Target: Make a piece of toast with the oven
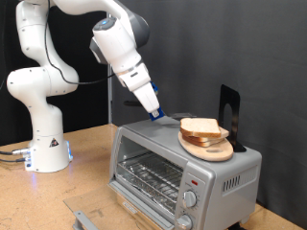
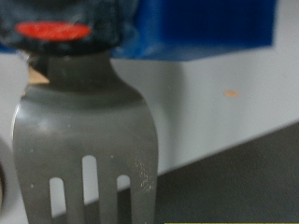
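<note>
Exterior view. Oven (image 1: 182,171): silver, set on the tabletop (image 1: 86,158), door open, wire rack seen empty through the open front. Two slices of bread (image 1: 201,127): pale, lying on a round wooden plate (image 1: 207,148) on the oven roof, toward the exterior view's right. Claw (image 1: 156,114): lowered over the oven roof just beside the plate on the exterior view's left, a blue part at its tip; finger state cannot be told here.

Wrist view. Slotted spatula: metal, blade pointing away from the camera, its handle apparently gripped at the claw, though the fingers themselves are hidden. Bread is not shown.

Progress, as judged: bread not yet loaded, door already open, no toasting begun; nearly all work remains.
</note>
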